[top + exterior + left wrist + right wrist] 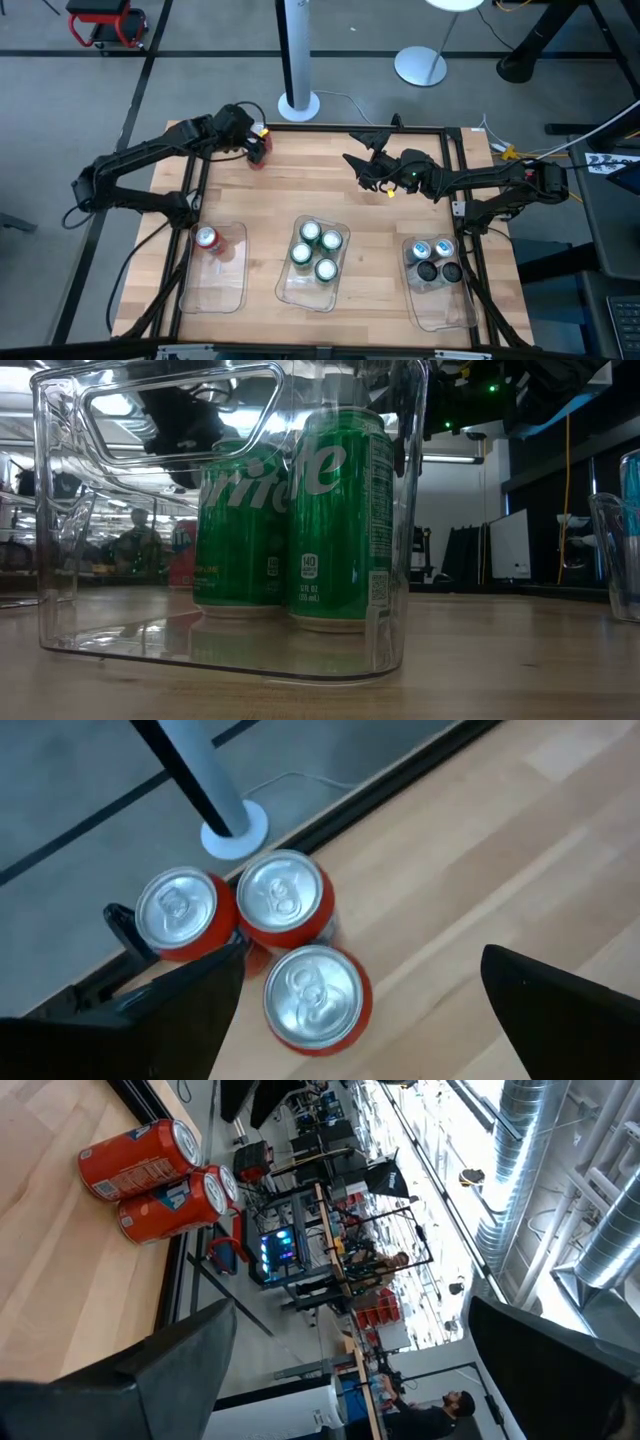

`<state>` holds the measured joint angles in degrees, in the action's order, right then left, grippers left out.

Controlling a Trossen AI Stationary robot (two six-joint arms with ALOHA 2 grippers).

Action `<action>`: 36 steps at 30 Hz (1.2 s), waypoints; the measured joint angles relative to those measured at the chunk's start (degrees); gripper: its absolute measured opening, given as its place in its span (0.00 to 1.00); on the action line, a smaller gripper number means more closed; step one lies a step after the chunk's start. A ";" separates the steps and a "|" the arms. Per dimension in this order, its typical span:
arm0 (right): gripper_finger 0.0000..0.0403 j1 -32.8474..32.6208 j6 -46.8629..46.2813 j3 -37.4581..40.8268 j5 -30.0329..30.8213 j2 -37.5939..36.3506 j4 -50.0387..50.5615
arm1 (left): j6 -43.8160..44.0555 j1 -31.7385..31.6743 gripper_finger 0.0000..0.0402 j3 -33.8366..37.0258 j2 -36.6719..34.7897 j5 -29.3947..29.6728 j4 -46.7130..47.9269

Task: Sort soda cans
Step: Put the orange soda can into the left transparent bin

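Note:
Three red cans with silver tops stand together near the table's far left corner (259, 156); the left wrist view shows them from above (283, 902). My left gripper (360, 1020) is open above them, with the nearest can (316, 997) close to one finger; it touches none. A fourth red can (207, 238) stands in the left clear tray. Several green cans (315, 250) stand in the middle tray and show again in the low view (335, 520). Silver-blue and dark cans (435, 260) stand in the far part of the right tray. My right gripper (360, 165) is open above the table's far middle, pointing left toward the red cans (150, 1175).
Three clear trays line the near side: left (222, 285), middle (300, 292), right (445, 305). A black frame (400, 128) borders the table. A grey pole with a round base (235, 825) stands just beyond the far edge. Bare wood lies between the arms.

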<state>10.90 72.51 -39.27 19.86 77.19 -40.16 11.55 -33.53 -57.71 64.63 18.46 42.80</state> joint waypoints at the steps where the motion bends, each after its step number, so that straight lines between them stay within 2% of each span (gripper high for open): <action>1: 0.99 0.00 0.00 0.00 0.00 0.00 0.00 | -0.07 -0.21 0.98 0.00 0.01 -0.02 0.35; 8: 0.99 0.00 1.14 0.00 0.00 -0.02 0.02 | 1.47 -0.30 0.98 1.10 0.41 0.07 -0.25; 22: 0.99 0.00 1.16 0.00 0.00 0.00 0.01 | 3.71 -4.29 0.97 3.00 8.92 0.19 -0.64; 36: 0.99 -0.02 1.22 0.00 0.00 0.00 0.01 | 3.91 -7.53 0.97 2.99 13.89 -0.28 -2.09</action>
<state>10.87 73.73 -39.27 19.86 77.19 -40.15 15.46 -41.06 -54.72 78.52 18.18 40.71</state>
